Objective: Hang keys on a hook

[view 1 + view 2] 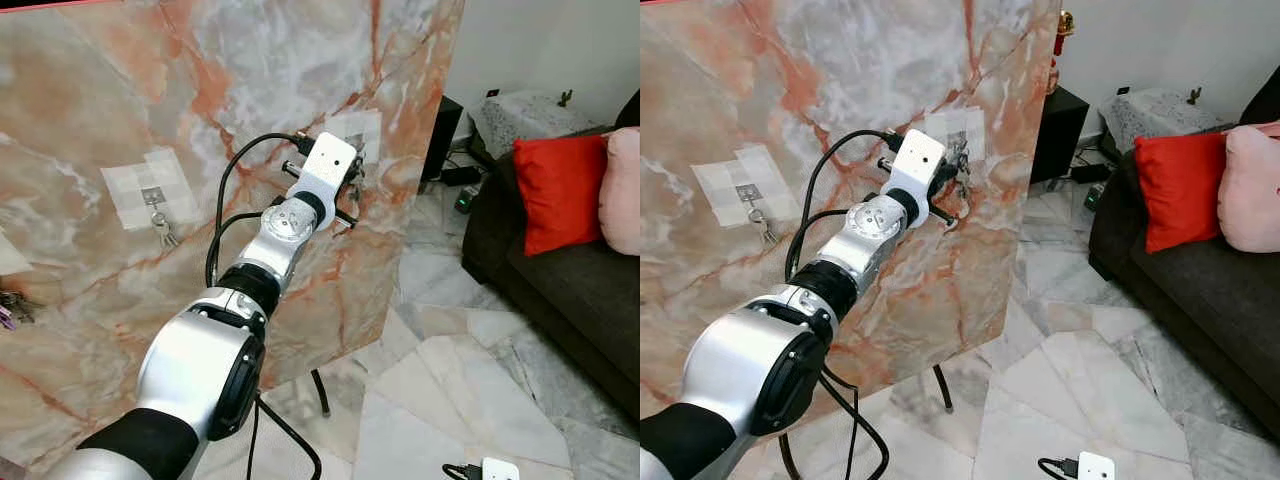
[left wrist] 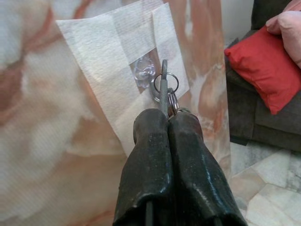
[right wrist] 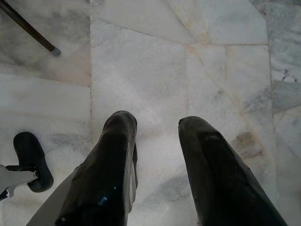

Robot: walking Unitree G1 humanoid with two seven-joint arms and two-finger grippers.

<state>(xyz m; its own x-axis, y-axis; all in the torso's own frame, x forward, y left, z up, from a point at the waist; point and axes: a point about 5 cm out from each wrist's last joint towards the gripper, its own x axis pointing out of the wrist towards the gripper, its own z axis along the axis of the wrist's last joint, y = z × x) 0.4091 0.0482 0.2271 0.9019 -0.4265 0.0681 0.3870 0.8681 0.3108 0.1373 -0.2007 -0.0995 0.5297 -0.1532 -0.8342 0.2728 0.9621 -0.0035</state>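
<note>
My left arm reaches up to a marble-patterned board (image 1: pixel 200 90). Its gripper (image 2: pixel 165 117) is shut on a set of keys (image 2: pixel 164 87), whose ring sits right at a clear hook (image 2: pixel 143 73) stuck on a white taped patch (image 2: pixel 103 56). In the left eye view the same gripper (image 1: pixel 352 175) is pressed close to that patch at the board's right side. Another hook with keys hanging from it (image 1: pixel 160 225) sits on a second patch further left. My right gripper (image 3: pixel 157 136) hangs open over the floor, holding nothing.
The board stands on thin black legs (image 1: pixel 322 395). A dark sofa (image 1: pixel 560 280) with a red cushion (image 1: pixel 560 190) and a pink one stands to the right. The white camera housing of my right gripper is over the marble tile floor. More keys (image 1: pixel 15 305) hang at the board's left edge.
</note>
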